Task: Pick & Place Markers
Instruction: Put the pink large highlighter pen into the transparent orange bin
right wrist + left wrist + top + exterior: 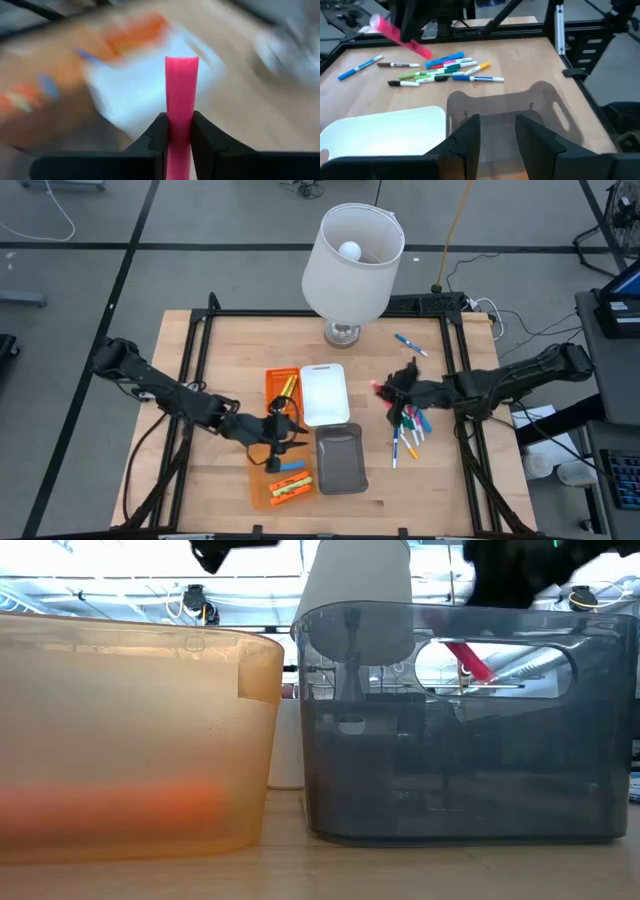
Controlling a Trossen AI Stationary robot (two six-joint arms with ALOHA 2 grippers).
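One thick pink marker (181, 95), blunt flat end, pinched in right claw (178, 131)

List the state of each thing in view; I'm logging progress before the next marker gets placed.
Right claw: shut on pink marker, lifted.
Left claw: empty, over trays.
Orange tray: holds markers.
White tray: empty.
Grey tray: empty.
Loose markers: lying on table.

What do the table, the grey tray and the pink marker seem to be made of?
Table: light wood with a smooth finish, by its plank strips and grain. Grey tray: probably plastic, smoky and half clear, since shapes show through its wall. Pink marker: likely matte plastic, evenly coloured and without shine; the right gripper holds it in its jaws.
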